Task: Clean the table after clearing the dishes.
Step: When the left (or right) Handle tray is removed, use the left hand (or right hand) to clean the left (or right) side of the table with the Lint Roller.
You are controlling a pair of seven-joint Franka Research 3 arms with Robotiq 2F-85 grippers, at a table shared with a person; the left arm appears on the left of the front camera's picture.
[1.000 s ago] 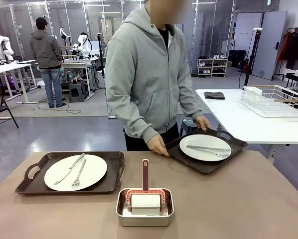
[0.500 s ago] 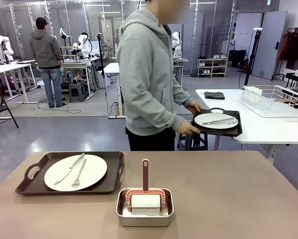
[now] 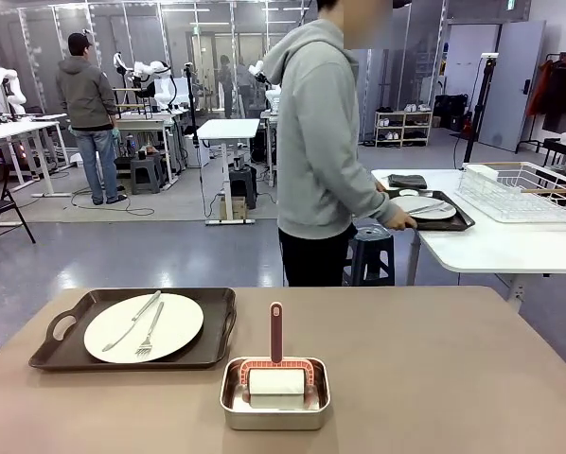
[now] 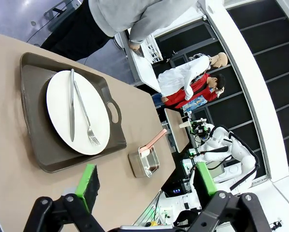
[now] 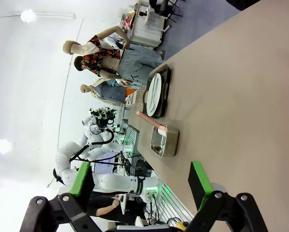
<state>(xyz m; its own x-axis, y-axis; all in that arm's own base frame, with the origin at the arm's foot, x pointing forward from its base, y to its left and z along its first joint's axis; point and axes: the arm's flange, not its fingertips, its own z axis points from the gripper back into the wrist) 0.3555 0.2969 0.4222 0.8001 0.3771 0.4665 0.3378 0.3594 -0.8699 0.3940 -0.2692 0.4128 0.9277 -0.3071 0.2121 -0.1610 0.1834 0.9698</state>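
On the left of the tan table [image 3: 434, 369] a dark brown tray [image 3: 219, 326] carries a white plate [image 3: 184, 317] with a knife and fork. A person in a grey hoodie holds the other tray [image 3: 453, 220], with its plate [image 3: 425, 208], on the white side table at the right. My left gripper [image 4: 145, 186] hangs open above the table [image 4: 9, 159], short of the left tray [image 4: 33, 106] and its plate [image 4: 57, 104]. My right gripper [image 5: 140, 181] is open over the bare table [image 5: 241, 87], with that tray [image 5: 165, 89] far off.
A shiny metal pan [image 3: 275, 409] holding a white roller with a red handle stands at the table's front middle, and appears as the pan [image 4: 144, 166] and the pan [image 5: 166, 142] in the wrist views. A white wire rack [image 3: 520, 189] sits on the side table.
The person has lifted the right tray with its plate off the brown table, turned away and carried it over to the white side table. Both grippers stay open.
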